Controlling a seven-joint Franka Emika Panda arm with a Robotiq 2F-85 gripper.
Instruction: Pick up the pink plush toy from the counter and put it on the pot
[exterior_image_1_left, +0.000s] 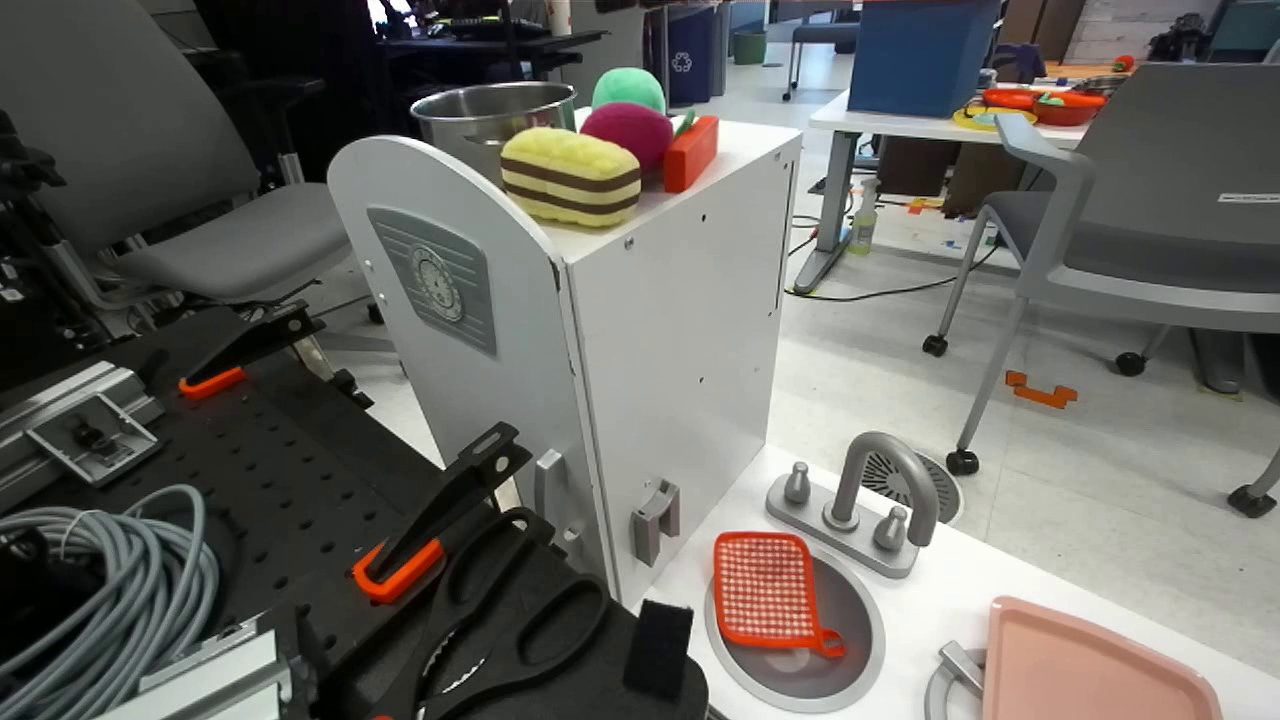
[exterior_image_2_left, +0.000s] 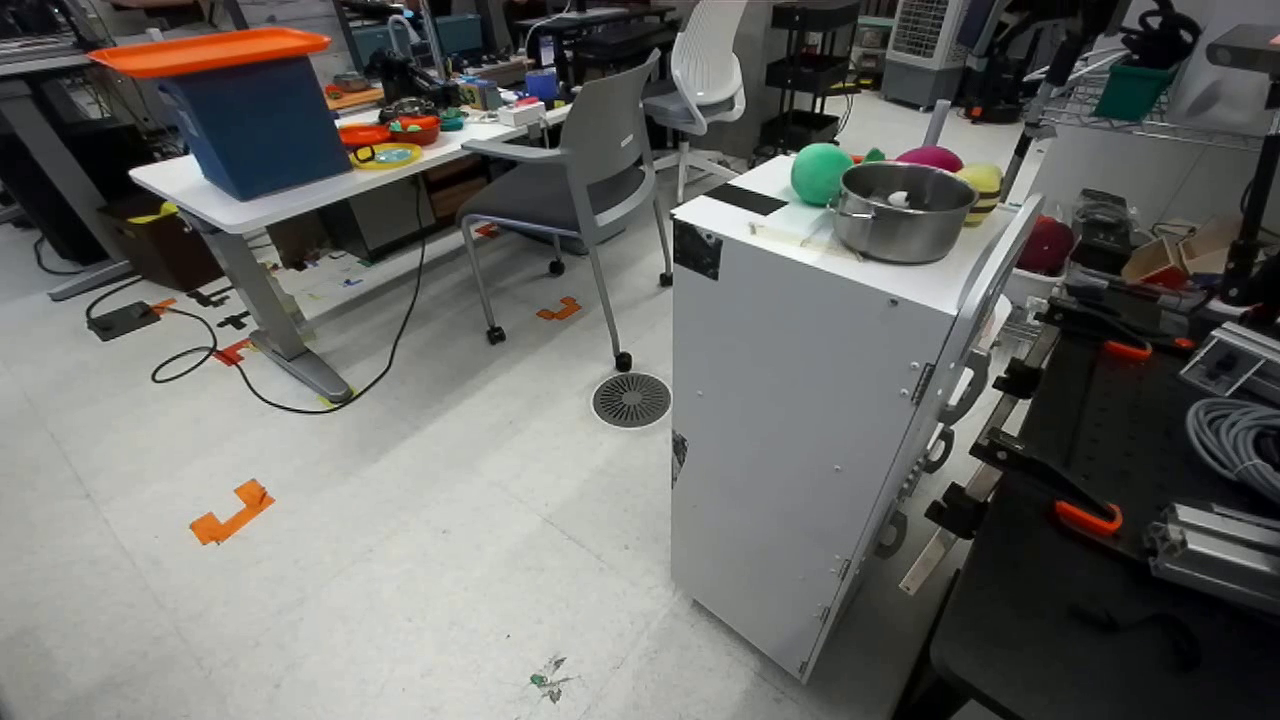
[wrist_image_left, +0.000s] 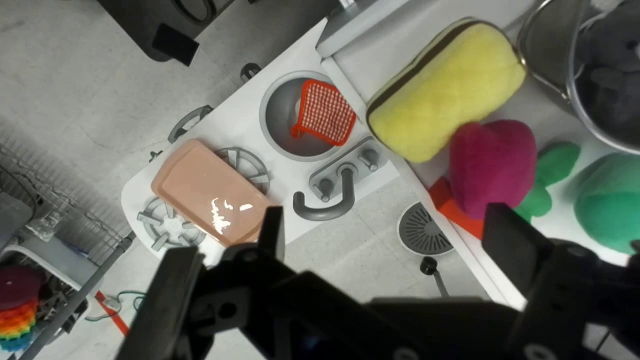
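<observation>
The pink plush toy (wrist_image_left: 492, 165) lies on the white counter (wrist_image_left: 400, 55), against the yellow layered plush and beside an orange toy with green leaves. It also shows in both exterior views (exterior_image_1_left: 640, 132) (exterior_image_2_left: 930, 157), partly hidden by other things. The pot (exterior_image_2_left: 895, 230) is round, shiny metal and stands on the counter near the green ball. The pot also shows in an exterior view (exterior_image_1_left: 465, 125), and its rim is at the right of the wrist view (wrist_image_left: 552, 47). My gripper (wrist_image_left: 387, 212) is open and empty; one finger overlaps the plush's lower edge in the wrist view. The exterior views do not show it.
The yellow plush (exterior_image_1_left: 570, 178), green ball (exterior_image_2_left: 822, 175) and orange toy (exterior_image_1_left: 690, 155) crowd the counter. Below are a sink (wrist_image_left: 280, 117) with a red checked mitt (wrist_image_left: 327, 112), a faucet (wrist_image_left: 325, 212) and a pink tray (wrist_image_left: 210, 185). A raised curved panel (exterior_image_1_left: 450, 250) edges the counter.
</observation>
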